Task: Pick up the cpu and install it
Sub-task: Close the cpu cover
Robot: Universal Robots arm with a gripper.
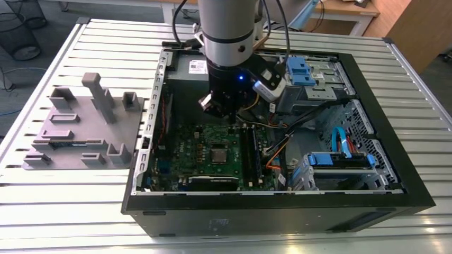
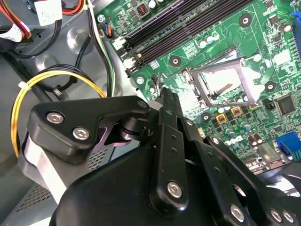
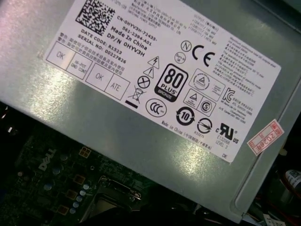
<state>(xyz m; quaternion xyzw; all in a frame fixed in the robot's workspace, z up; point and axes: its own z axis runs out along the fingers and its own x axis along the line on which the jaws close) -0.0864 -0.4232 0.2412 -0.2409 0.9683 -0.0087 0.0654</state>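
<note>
The cpu point(image 1: 219, 154) appears as a small silver-grey square lying flat inside the metal-framed socket point(image 2: 201, 84) on the green motherboard point(image 1: 190, 159). In the second wrist view its shiny top point(image 2: 225, 79) shows through the frame's window. My gripper point(image 1: 230, 119) hangs over the motherboard, just behind the socket and clear of it. Its black fingers point(image 2: 165, 122) are pressed together, with nothing visible between them; the gripper point(image 2: 167, 94) ends short of the socket's corner.
The open black computer case point(image 1: 282, 211) lies on a slatted metal table. It holds a labelled grey power supply point(image 3: 141, 122), memory slots point(image 2: 188, 23), loose cables point(image 2: 51, 80) and blue drive bays point(image 1: 339, 159). A grey parts fixture point(image 1: 81, 129) sits on the exterior view's left.
</note>
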